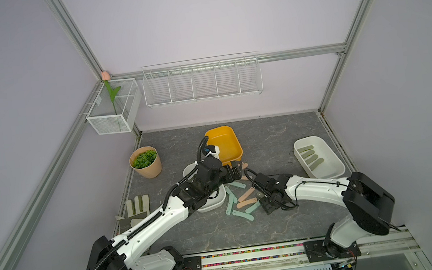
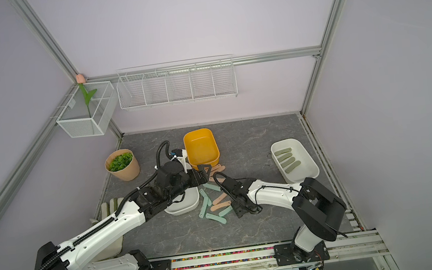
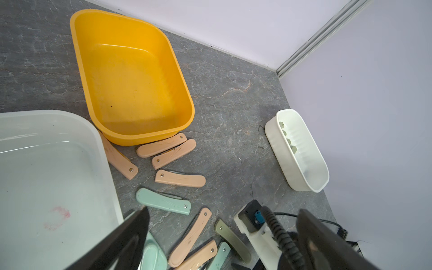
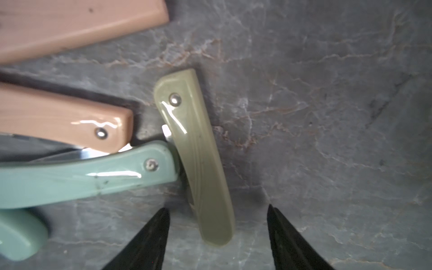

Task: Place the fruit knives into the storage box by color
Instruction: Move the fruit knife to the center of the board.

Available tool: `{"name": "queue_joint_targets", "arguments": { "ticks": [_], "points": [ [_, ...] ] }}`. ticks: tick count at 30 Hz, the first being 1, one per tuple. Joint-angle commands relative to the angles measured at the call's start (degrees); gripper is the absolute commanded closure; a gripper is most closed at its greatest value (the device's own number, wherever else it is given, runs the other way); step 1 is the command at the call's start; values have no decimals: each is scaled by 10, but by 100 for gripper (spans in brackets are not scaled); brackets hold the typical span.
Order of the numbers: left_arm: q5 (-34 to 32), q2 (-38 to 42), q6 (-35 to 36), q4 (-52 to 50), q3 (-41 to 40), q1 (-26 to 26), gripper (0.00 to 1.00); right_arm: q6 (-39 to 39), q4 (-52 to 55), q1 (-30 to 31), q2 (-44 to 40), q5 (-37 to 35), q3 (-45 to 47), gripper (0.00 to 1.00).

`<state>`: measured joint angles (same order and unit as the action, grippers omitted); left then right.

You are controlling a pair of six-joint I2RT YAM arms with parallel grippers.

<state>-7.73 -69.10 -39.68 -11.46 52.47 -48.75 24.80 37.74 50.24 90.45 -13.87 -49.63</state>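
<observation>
Olive-green, one folded knife (image 4: 198, 152) lies flat on the grey table (image 4: 327, 117) between the right gripper's (image 4: 218, 207) spread jaws, untouched, against a mint knife (image 4: 81, 177). In a top view the loose fruit knives (image 1: 247, 202) lie low centre of the frame; the left gripper (image 3: 224, 210) gapes empty too.

Potted green plant (image 1: 145, 163) standing left on grey tabletop (image 1: 265, 141); striped glove (image 1: 137, 205) lying nearer; wire rack (image 1: 202, 83) hanging behind; mesh basket (image 1: 110, 124) holding tulip (image 1: 105, 75).

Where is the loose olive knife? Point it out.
In the right wrist view the olive knife lies flat on the grey tabletop, its rounded end between the fingertips of the open right gripper, its side meeting a mint-teal knife.
</observation>
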Motion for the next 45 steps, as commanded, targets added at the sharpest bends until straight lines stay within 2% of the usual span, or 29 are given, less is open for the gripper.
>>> {"name": "queue_joint_targets", "arguments": {
  "ticks": [1, 6, 13, 17, 23, 30, 39, 45],
  "points": [
    [-13, 12, -4, -2, -6, 3, 1, -5, 1, 0, 19, -35, -24, 32],
    [-12, 13, -1, -1, -4, 4, 1, -7, 3, -26, 26, -55, -28, 39],
    [-8, 14, -3, 4, -7, 3, 1, -23, -23, -97, 12, -18, -15, 47],
    [-8, 16, -4, 6, -8, 3, 1, -44, -34, -107, 18, 8, -22, 46],
    [-10, 15, -3, 9, -9, 3, 1, -71, -34, -111, 44, 19, -41, 34],
    [-6, 10, -4, 12, -8, 3, 1, -84, -35, -131, 62, 14, -64, 32],
    [-7, 3, -5, 13, -4, 3, 1, -81, -50, -174, 83, 51, -79, 35],
    [-5, -3, -5, 18, -4, 3, 1, -64, -58, -176, 88, 91, -74, 41]
  ]
}}
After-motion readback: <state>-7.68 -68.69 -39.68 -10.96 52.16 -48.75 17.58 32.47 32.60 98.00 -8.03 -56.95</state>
